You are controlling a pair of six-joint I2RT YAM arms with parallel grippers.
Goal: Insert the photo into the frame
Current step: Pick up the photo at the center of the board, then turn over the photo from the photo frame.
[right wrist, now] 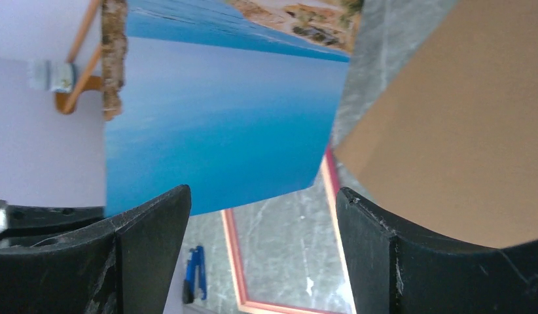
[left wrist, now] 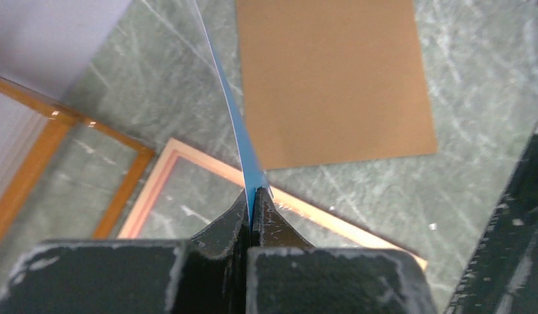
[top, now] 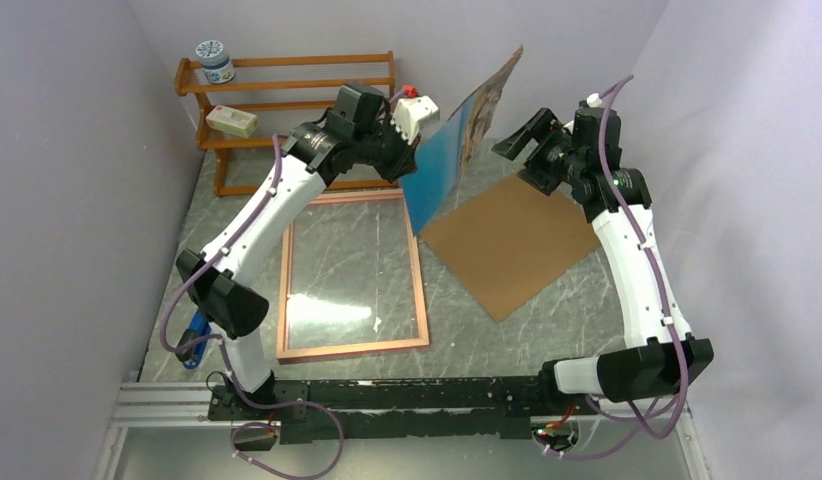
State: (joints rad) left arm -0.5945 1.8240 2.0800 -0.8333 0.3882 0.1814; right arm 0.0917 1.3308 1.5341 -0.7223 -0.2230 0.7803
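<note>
From where I stand I count 2 arms, 1 photo, 1 frame, 1 brown backing sheet and 1 wooden rack against the far wall with 2 small things on it, a jar and a white box. The left pincer is pressed together on the photo's left edge, holding the print up on edge in the air at the far middle of the surface, its blue side turned to the right. The right pincer is spread wide, just right of the print and clear of it. The frame lies flat, left of centre, with its far edge close to the rack's feet. The photo's lowest corner hangs by the frame's far right corner; I cannot tell whether they touch. The backing sheet lies flat to the right, turned at an angle, and its left corner comes right up to the frame's right edge. Bare surface shows to the right of the sheet and along the frame's near edge.
</note>
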